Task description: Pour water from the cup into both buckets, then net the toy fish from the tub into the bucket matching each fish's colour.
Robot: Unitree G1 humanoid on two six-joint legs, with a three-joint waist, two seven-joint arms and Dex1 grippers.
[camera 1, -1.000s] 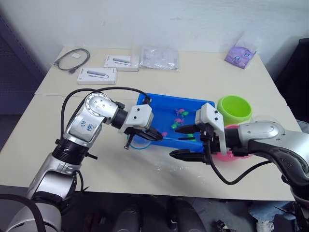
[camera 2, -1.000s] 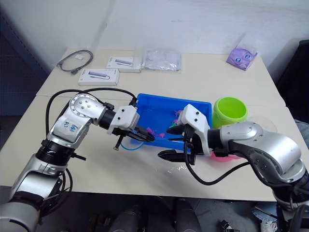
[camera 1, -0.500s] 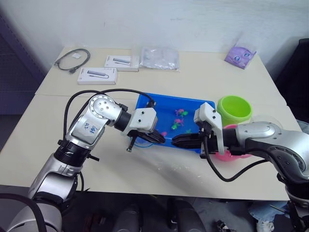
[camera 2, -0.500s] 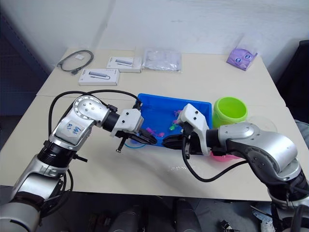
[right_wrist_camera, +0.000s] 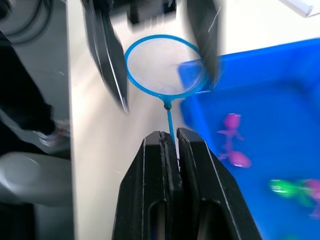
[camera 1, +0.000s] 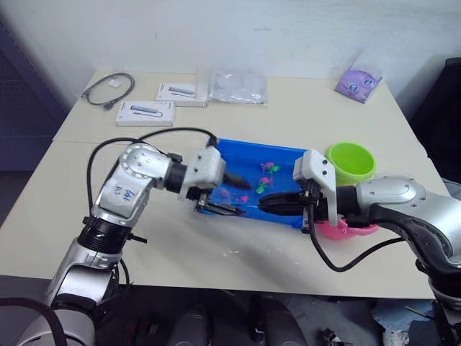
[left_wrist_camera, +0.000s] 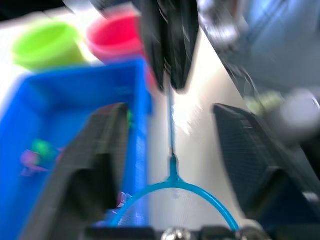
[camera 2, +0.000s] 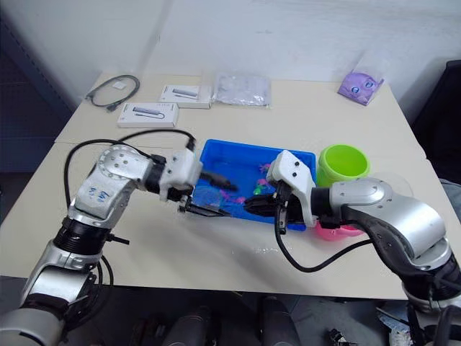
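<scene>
Both grippers meet at the near edge of the shallow rectangular bright blue plastic tub (camera 1: pixel 284 158), which sits mid-bench with its long side toward the robot. In the right wrist view the right gripper (right_wrist_camera: pixel 169 137) has its two black fingers pressed together on the thin handle of the small net (right_wrist_camera: pixel 162 66), a round blue-rimmed hoop with fine pale mesh; the handle runs straight out from between the fingertips to a small dark joint at the hoop. The hoop lies partly over the tub's near corner and partly over the cream bench (camera 1: pixel 72 187). The left gripper (left_wrist_camera: pixel 172 125) is spread wide, one finger on each side of the hoop, not touching it as far as the blurred wrist views allow. Inside the tub lie several tiny plastic toy fish (camera 1: pixel 268 168), some magenta and some bright green, scattered toward the tub's middle and left half. Just beyond the tub's right end stands the lime green round plastic bucket (camera 1: pixel 350 162), open side up, and nearer the robot, largely hidden by the right arm, the pink round plastic bucket (camera 1: pixel 338 231). At the bench's far side rest two flat white boxes (camera 1: pixel 145 112), a coiled grey cable (camera 1: pixel 106 89), a clear plastic bag (camera 1: pixel 238 86) and a small purple packet (camera 1: pixel 358 81).
</scene>
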